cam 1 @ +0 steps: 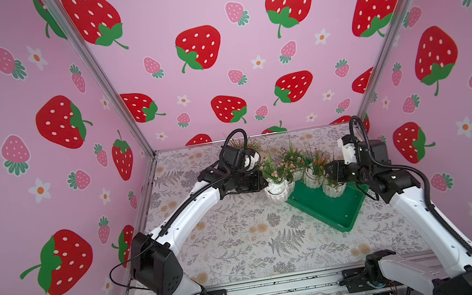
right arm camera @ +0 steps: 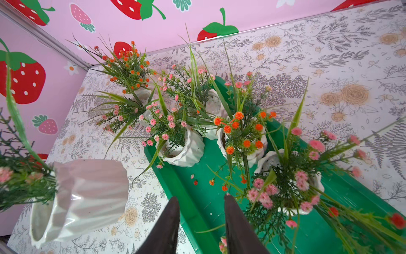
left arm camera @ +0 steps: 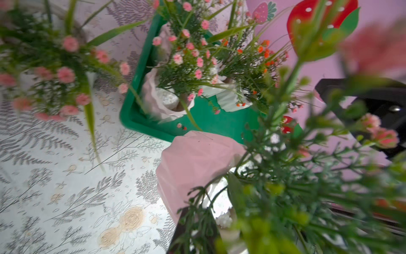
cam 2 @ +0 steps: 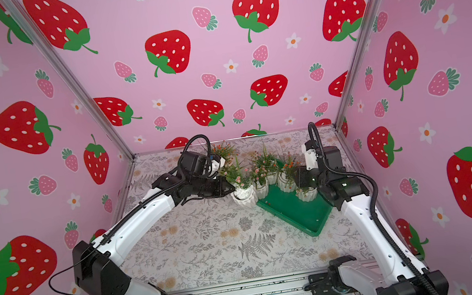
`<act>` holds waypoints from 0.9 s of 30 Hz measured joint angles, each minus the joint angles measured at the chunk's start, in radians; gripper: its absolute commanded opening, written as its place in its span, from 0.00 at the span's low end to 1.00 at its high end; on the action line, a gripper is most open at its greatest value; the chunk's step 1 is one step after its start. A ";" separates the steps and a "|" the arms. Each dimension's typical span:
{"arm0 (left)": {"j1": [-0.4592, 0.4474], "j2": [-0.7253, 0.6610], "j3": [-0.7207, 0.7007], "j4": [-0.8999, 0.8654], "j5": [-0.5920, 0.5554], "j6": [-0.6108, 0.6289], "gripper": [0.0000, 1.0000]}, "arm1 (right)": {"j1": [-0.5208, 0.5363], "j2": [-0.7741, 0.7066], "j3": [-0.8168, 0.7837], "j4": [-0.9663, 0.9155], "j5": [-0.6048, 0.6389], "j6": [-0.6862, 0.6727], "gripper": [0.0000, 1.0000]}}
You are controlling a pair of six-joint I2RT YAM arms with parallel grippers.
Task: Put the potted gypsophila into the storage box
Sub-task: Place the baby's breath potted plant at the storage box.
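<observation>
**Handling.** The potted gypsophila (cam 1: 276, 194) is a white, faceted, glazed-looking pot. It is topped with white pebbles and carries green, plastic-looking sprigs with small pink blossoms. Treat the pot as rigid, smooth and probably brittle. The facets give little bite, so a slip is likely. The sprigs look soft and springy and are likely to snag on neighbouring plants. Grip the pot wall at the rim, or across the body just below it. Avoid the stems, which probably flex under load. Keep the pot upright, since the pebbles may be loose.

**Position.** The pot is just outside the corner of the storage box (cam 1: 331, 211) nearest the left arm. The box is a shallow rectangular green plastic tray on the floral-print table cover (cam 1: 242, 242). The pot's base is clear of the table. Several similar pots (right arm camera: 186, 151) stand inside the tray.

**Jaws.** The left gripper (cam 1: 264, 184) is nearly closed at the pot's rim and appears to pinch it. Foliage hides the contact in the left wrist view. The right gripper (right arm camera: 201, 196) hovers over the tray with its jaws partly apart and nothing between them.
</observation>
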 measured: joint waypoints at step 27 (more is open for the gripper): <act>-0.136 0.456 0.390 0.019 -0.009 0.006 0.00 | -0.079 -0.043 -0.055 -0.003 -0.088 0.003 0.36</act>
